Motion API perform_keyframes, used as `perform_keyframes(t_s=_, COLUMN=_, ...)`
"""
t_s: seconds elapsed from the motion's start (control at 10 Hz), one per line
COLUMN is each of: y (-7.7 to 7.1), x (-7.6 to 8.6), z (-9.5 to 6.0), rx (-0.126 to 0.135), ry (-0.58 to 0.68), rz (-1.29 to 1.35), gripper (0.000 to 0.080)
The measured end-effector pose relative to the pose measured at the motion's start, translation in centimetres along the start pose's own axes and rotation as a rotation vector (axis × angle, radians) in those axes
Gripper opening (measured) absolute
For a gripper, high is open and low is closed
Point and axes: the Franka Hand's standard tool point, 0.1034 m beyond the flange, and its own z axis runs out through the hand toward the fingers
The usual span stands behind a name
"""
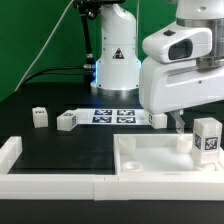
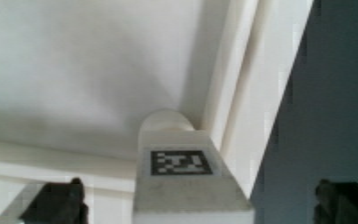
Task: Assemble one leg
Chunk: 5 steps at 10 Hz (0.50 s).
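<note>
The floor of the top [image 1: 140,160] has a round white ring toward the exterior view's left. At its corner on the exterior view's right, an upright leg [image 1: 207,135] blocks the way. Just behind the top sit a second leg [image 1: 158,119] and the marker board [image 1: 112,116].

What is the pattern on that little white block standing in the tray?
A black-and-white square tag on the white leg, clearest in the wrist view.

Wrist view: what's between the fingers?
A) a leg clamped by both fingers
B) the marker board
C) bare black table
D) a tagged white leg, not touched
D: the leg, tag facing the camera, stands in the gap with clear space to the fingers on each side, so the gripper is open.
</note>
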Motion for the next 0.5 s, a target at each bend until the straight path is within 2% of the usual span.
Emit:
perform_keyframes(t_s=0.4, y=0.54, x=0.32, z=0.03, rx=-0.003, ry=0.023, rz=0.002, gripper=0.0649)
perform_keyframes(t_s=0.5, y=0.54, x=0.32, z=0.03, rx=-0.003, ry=0.023, rz=0.002, gripper=0.0543)
